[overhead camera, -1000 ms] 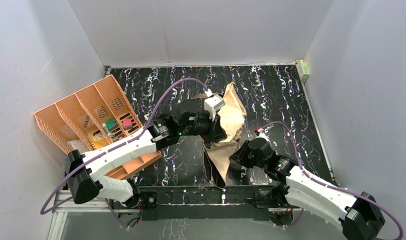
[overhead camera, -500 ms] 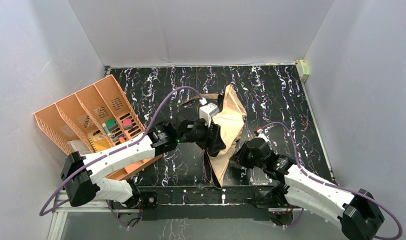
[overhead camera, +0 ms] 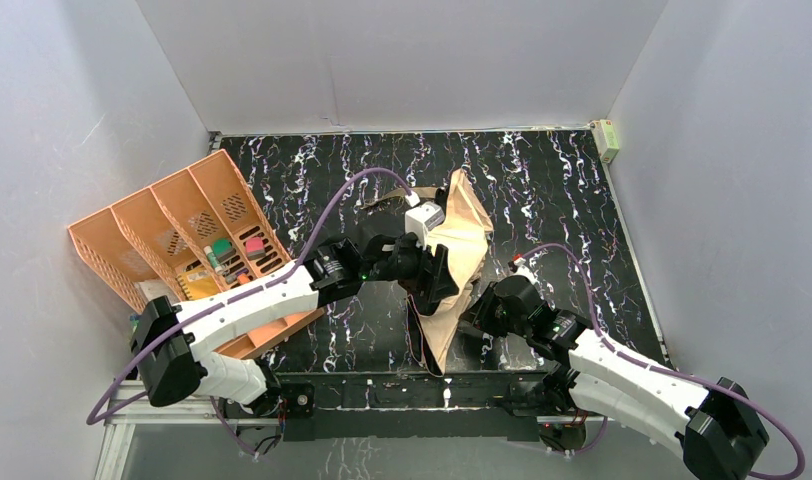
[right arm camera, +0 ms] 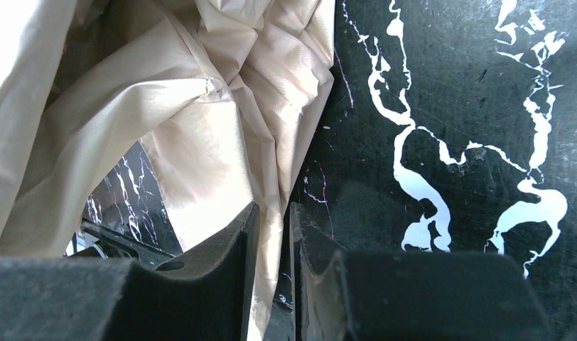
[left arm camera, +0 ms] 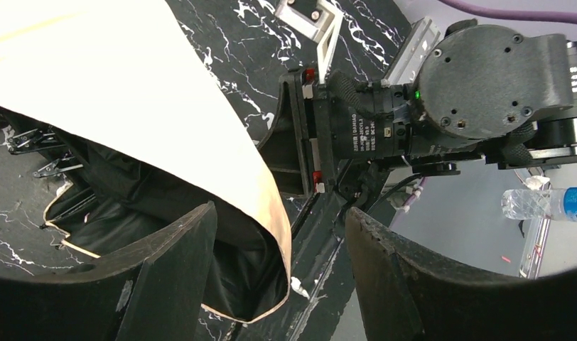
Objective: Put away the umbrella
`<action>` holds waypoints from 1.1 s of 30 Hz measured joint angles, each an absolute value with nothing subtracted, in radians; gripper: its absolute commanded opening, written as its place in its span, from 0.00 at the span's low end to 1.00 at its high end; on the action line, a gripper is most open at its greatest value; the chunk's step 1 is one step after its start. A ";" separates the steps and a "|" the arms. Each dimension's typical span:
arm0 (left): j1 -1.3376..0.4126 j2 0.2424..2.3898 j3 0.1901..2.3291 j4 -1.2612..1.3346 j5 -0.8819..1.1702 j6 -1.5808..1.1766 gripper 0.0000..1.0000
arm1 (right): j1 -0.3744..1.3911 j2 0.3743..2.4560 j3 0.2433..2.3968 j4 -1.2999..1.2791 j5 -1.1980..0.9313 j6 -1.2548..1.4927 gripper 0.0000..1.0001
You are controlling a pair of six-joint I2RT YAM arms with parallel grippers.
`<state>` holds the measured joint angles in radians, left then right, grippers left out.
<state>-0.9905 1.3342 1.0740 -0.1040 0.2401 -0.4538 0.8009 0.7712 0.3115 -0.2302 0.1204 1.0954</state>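
Observation:
The umbrella lies half collapsed in the middle of the black marbled table, tan canopy outward, black lining and ribs showing underneath. My left gripper hovers over its near part, open; a loose fold of the umbrella's tan edge hangs between the fingers of the left gripper, touching neither pad. My right gripper sits at the canopy's right edge. In the right wrist view the right gripper is part open around a thin strip of the umbrella's tan cloth. Handle and strap are hidden.
An orange desk organizer with small items in its slots stands at the left, against the wall. A small green-and-white box sits in the far right corner. White walls close in three sides. A water bottle lies beyond the near edge.
My left gripper has opened and let go of the canopy fold, shifting slightly toward the near edge. The canopy's lower part is about as wide as before. The right gripper stays part open.

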 measured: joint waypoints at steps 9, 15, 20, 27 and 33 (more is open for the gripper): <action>-0.991 1.336 1.010 -0.071 0.269 -0.508 0.59 | 0.801 0.772 0.311 -0.230 0.117 1.095 0.31; -0.991 1.336 0.993 -0.042 0.294 -0.529 0.55 | 0.801 0.771 0.311 -0.230 0.116 1.096 0.31; -0.991 1.336 0.993 -0.014 0.310 -0.537 0.54 | 0.801 0.771 0.311 -0.230 0.111 1.096 0.31; -0.991 1.341 0.992 0.007 0.329 -0.543 0.53 | 0.801 0.765 0.311 -0.230 0.109 1.097 0.31; -0.991 1.351 0.963 0.030 0.338 -0.556 0.52 | 0.801 0.765 0.311 -0.230 0.105 1.097 0.31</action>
